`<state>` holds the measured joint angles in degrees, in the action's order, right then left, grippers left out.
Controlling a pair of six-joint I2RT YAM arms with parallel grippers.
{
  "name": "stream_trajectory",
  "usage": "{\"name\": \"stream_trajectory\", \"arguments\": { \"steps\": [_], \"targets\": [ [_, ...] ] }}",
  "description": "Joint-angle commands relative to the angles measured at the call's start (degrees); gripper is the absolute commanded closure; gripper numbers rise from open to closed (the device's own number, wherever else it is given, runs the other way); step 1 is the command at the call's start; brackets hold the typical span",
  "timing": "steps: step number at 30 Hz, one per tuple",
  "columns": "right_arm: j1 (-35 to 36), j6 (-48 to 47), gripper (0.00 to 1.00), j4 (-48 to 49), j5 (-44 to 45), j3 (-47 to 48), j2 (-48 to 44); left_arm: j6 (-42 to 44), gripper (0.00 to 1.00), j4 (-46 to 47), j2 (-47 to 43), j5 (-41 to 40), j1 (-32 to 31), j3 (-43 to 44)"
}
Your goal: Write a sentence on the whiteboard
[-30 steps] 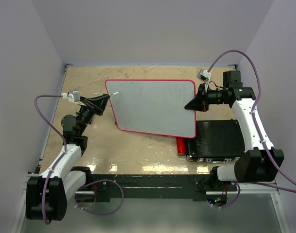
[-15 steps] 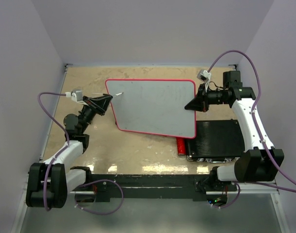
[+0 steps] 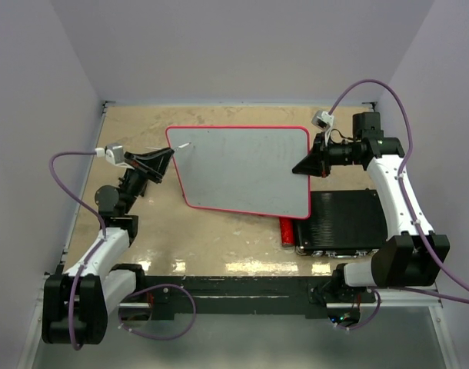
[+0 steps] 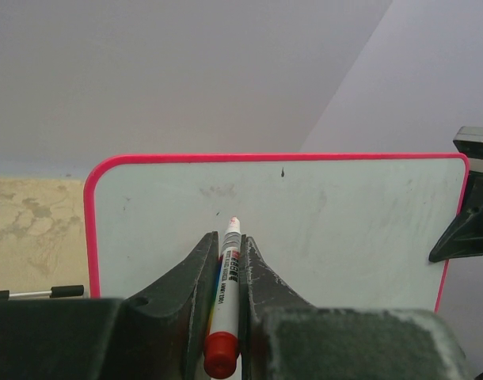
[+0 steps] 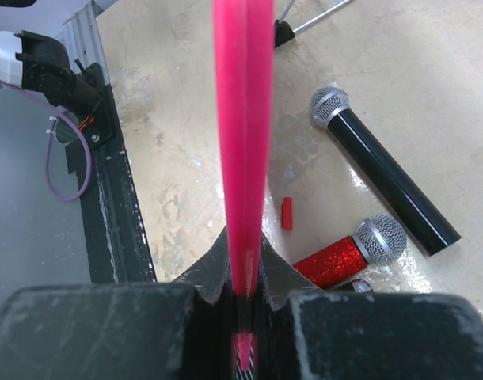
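The whiteboard (image 3: 242, 169), glossy white with a thin red frame, is held up off the table and tilted. My right gripper (image 3: 300, 167) is shut on its right edge. The right wrist view shows that edge (image 5: 243, 119) end-on between the jaws of the right gripper (image 5: 245, 241). My left gripper (image 3: 169, 156) is shut on a white marker (image 4: 228, 269) with a red end. Its tip is at the board's upper left area (image 4: 328, 222), midway between the left fingertips (image 4: 228, 237). No red lettering shows on the board, only a small dark speck and faint smudges.
A black ribbed case (image 3: 346, 221) lies under the right arm with a red glitter microphone (image 3: 286, 229) beside it. The right wrist view shows that microphone (image 5: 344, 253), a black microphone (image 5: 380, 170) and a small red cap (image 5: 287, 214) on the table below the board.
The left arm's wrist and elbow have shifted slightly leftward. The marker tip stays by the board's upper left corner. The right arm and board have barely moved.
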<state>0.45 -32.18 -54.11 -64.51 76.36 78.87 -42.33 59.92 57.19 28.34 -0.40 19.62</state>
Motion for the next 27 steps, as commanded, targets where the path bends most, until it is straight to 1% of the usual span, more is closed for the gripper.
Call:
{"name": "stream_trajectory", "arguments": {
  "steps": [1, 12, 27],
  "targets": [
    [0.5, -1.6, 1.0, 0.1, -1.1, 0.6, 0.2, 1.5, 1.0, 1.2, 0.3, 0.6, 0.4, 0.6],
    [0.5, -1.5, 1.0, 0.1, -1.1, 0.9, 0.4, 2.5, 1.0, 0.7, 4.3, 0.9, 0.4, 3.0],
    [0.5, -1.3, 1.0, 0.1, -1.1, 0.7, 0.5, 2.6, 1.0, 1.1, 6.3, 1.1, 0.4, 3.8]
  ]
}}
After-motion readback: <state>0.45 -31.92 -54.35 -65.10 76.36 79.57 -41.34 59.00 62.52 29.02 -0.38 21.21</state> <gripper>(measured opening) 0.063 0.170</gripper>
